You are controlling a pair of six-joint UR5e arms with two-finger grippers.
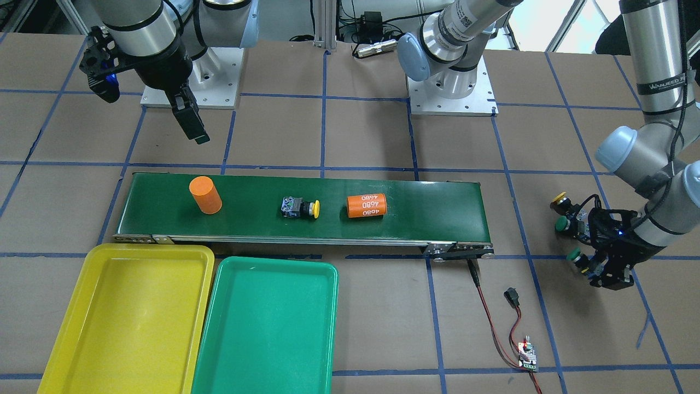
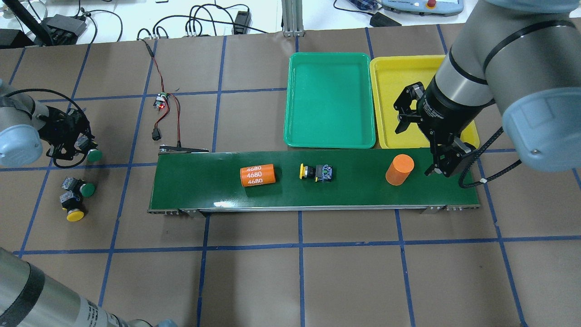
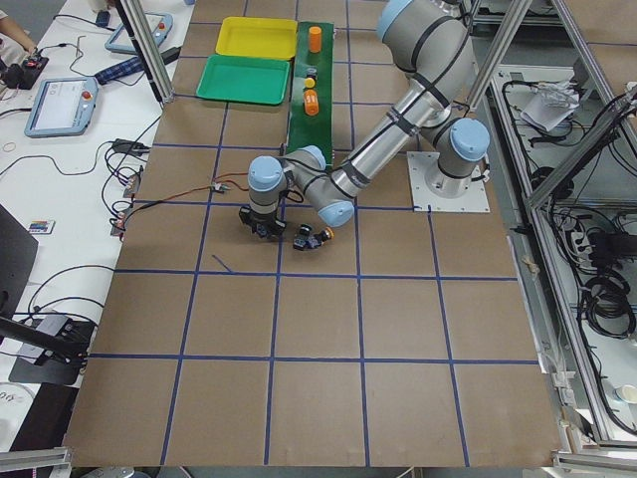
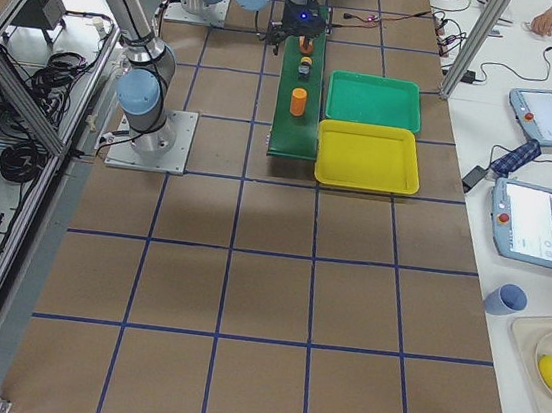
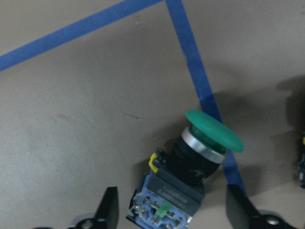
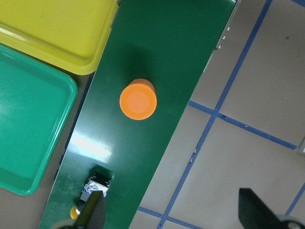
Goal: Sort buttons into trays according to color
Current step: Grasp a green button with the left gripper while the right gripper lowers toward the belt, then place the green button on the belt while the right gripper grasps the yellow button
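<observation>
Along the conveyor belt (image 2: 345, 193) the main hazard, as I judge it, is the upright orange cylinder (image 2: 399, 169); it stands between the right gripper (image 2: 442, 169), spread and holding nothing, and the yellow button (image 1: 299, 208) lying on its side mid-belt, so a careless reach could topple it and send it rolling; the yellow tray (image 1: 126, 317) and green tray (image 1: 268, 328) sit rim to rim beside the belt, neither holding a button, so a release near the shared edge could land in the wrong colour; off the belt's other end, on the table, the left gripper (image 2: 79, 146) has just closed its fingers (image 5: 108, 210) on a green button (image 5: 190, 167); an off-centre squeeze on that block body could spin it out, its round cap helping it roll; it shows a green mushroom cap, a silver collar, a black neck and a grey-blue body, lying tilted across blue tape; a second green button (image 2: 81, 188) and a second yellow button (image 2: 72, 211) lie touching nearby.
</observation>
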